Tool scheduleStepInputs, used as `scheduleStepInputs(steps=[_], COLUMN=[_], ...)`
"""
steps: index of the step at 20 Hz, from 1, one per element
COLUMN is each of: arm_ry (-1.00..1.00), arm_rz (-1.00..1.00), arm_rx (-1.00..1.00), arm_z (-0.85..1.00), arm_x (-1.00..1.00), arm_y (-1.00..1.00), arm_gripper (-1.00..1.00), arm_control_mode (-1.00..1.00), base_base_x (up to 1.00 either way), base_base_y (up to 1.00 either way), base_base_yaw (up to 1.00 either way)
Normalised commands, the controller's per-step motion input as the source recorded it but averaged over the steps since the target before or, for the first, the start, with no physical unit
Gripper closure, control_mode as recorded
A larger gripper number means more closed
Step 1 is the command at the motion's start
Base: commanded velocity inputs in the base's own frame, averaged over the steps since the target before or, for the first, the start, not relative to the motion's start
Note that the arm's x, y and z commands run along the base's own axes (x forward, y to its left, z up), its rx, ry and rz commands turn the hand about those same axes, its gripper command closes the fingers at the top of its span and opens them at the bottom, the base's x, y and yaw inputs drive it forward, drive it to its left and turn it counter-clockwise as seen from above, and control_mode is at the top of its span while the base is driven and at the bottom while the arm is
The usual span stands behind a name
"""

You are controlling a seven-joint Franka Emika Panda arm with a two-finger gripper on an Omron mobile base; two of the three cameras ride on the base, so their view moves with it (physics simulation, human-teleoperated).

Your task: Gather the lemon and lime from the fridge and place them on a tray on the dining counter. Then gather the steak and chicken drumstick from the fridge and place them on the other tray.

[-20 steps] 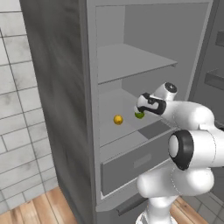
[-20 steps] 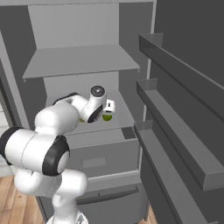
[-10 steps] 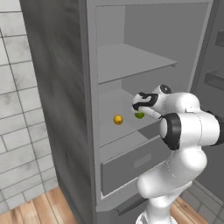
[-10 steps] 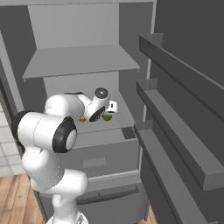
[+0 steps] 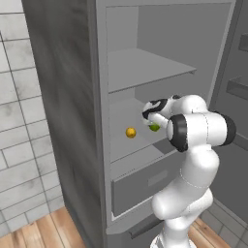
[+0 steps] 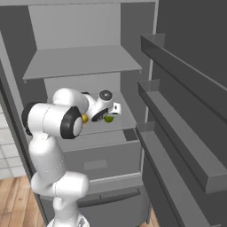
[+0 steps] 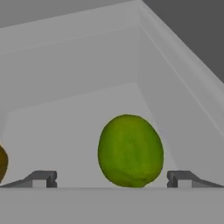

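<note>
The gripper has moved closer into the fridge; its jaws are wide open just short of the lime.

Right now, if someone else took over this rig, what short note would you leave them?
Gripper: open, empty, reaching into the fridge at the middle shelf, with the lime lying just ahead of its fingertips, not yet clamped.
Lime: on the middle shelf, right in front of the hand.
Lemon: same shelf, apart from the lime, toward the fridge's hinge-free wall in the left base view.
Done: fridge door is open; the arm is lined up on the lime.
Left: close on the lime and carry it out, then fetch the lemon, then the steak and drumstick. Neither tray is loaded as far as these views tell.
</note>
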Motion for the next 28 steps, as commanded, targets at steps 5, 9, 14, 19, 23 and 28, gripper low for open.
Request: scheduleStepInputs(steps=[5, 9, 14, 19, 23, 28], arm_ry=[0.02, 0.03, 0.03, 0.0, 0.0, 0.0], arm_rz=[0.0, 0.0, 0.0, 0.0, 0.0, 0.0], arm_rx=[0.0, 0.0, 0.0, 0.0, 0.0, 0.0], arm_z=[-0.18, -0.22, -0.23, -0.09, -0.06, -0.12], arm_x=[0.38, 0.31, 0.26, -0.02, -0.27, -0.35], arm_y=[-0.04, 0.0, 0.0, -0.04, 0.0, 0.0], arm_gripper=[-1.0, -1.0, -1.0, -1.0, -1.0, -1.0], arm_control_mode=[-1.0, -1.0, -1.0, -1.0, -1.0, -1.0], base_base_x=[0.0, 0.0, 0.0, 0.0, 0.0, 0.0], base_base_y=[0.0, 0.0, 0.0, 0.0, 0.0, 0.0], base_base_yaw=[0.0, 0.0, 0.0, 0.0, 0.0, 0.0])
